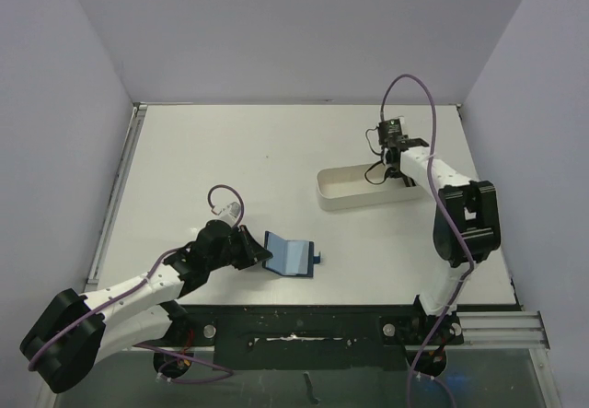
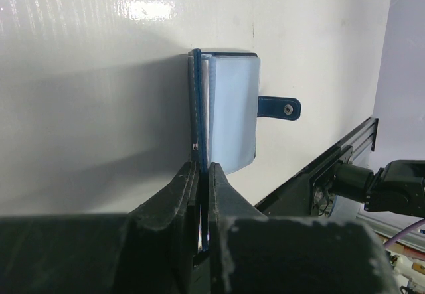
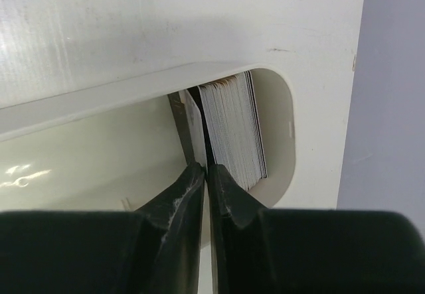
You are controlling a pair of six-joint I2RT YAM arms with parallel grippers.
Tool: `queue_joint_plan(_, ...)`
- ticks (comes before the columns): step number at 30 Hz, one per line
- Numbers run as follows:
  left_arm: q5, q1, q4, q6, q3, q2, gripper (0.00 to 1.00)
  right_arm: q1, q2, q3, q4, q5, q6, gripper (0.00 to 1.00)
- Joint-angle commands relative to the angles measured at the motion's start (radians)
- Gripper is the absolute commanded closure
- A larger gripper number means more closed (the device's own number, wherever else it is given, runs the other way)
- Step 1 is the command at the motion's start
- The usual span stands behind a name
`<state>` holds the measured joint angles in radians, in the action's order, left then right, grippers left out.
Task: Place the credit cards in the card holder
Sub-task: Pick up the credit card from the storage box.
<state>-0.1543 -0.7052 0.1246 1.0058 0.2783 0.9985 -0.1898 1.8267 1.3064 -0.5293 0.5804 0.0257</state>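
Left gripper (image 2: 202, 168) clamps the wallet's (image 2: 232, 108) floppy cover. Right gripper (image 3: 206, 169) pinches one card (image 3: 196, 125) standing in the tray (image 3: 279, 128); thin, stiff and likely slippery, it is best gripped squarely by its edge.

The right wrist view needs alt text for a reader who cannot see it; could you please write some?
The right gripper reaches into the rounded end of a white tray, jaws pinched on one thin card beside a stack of cards standing on edge. The tray rests on a white table.
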Motion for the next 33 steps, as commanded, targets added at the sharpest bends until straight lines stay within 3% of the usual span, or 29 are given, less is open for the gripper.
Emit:
queue_joint_plan(1,-0.004,0.003,0.065,0.000,0.006,-0.021,1.00,-0.010,-0.104,0.067,-0.059,-0.054,0.022,1.00)
queue_joint_plan(11,-0.026,0.003,0.105,0.027,0.014,0.013,1.00,-0.041,-0.232,0.073,-0.153,-0.156,0.074,1.00)
queue_joint_plan(20,-0.038,0.004,0.194,0.081,0.011,0.082,1.00,-0.153,-0.418,0.039,-0.198,-0.233,0.212,1.00)
queue_joint_plan(27,-0.049,-0.003,0.284,0.119,0.011,0.178,1.00,-0.248,-0.660,-0.153,-0.058,-0.430,0.440,1.00)
queue_joint_plan(33,-0.049,-0.014,0.305,0.133,0.005,0.217,0.97,-0.410,-0.819,-0.377,0.103,-0.460,0.667,1.00)
